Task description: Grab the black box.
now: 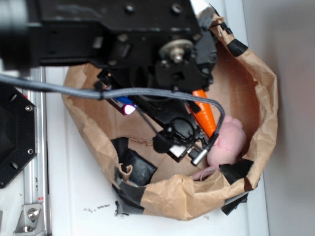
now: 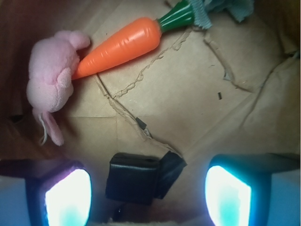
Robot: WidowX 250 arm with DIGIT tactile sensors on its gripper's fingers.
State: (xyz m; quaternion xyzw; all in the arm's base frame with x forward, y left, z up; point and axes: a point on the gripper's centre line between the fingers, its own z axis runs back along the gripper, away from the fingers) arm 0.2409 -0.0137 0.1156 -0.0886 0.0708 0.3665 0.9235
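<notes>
I read this as the approach step: gripper (image 2: 148, 197) with pads wide apart and empty above the bag floor, black box (image 2: 134, 179) lying between them low in wrist view; next move needs a straight descent, then closing.
</notes>
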